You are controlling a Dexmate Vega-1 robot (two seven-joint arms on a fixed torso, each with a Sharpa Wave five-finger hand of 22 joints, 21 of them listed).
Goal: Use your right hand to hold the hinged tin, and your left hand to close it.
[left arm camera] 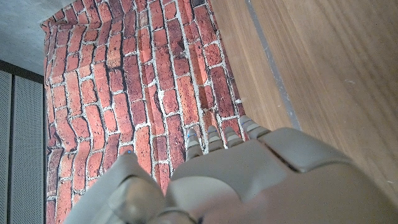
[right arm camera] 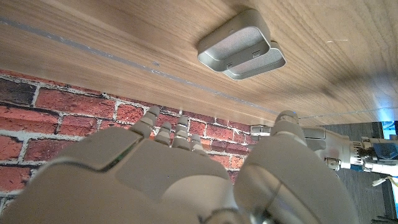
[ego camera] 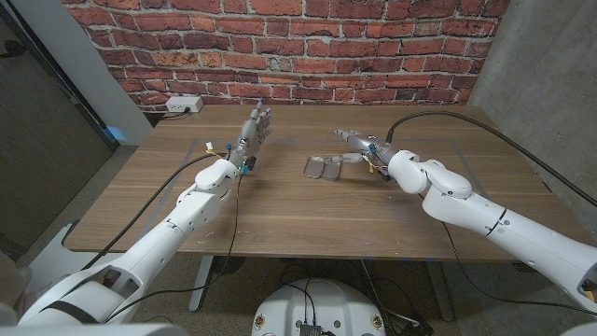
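Head view: open hinged tin [ego camera: 326,166] lies flat on bench [ego camera: 280,215], long axis left-right, just beside empty spread right hand [ego camera: 357,145]; left hand [ego camera: 254,126] farther, fingers straight, empty.

This looks like a robot test room or lab set up in a plain industrial-style interior rather than a home. A bare wooden surface [ego camera: 280,201] on metal legs stands against a wrinkled sheet printed with red bricks, with a grey concrete wall [ego camera: 550,65] meeting it behind the surface's far right corner. A white power strip [ego camera: 183,105] lies at the far left corner, against the sheet. Thin strips of tape [ego camera: 280,147] mark out a work area on the wood. Black cables [ego camera: 466,119] trail openly across the surface to the robot's white arms, and the floor below is plain grey.
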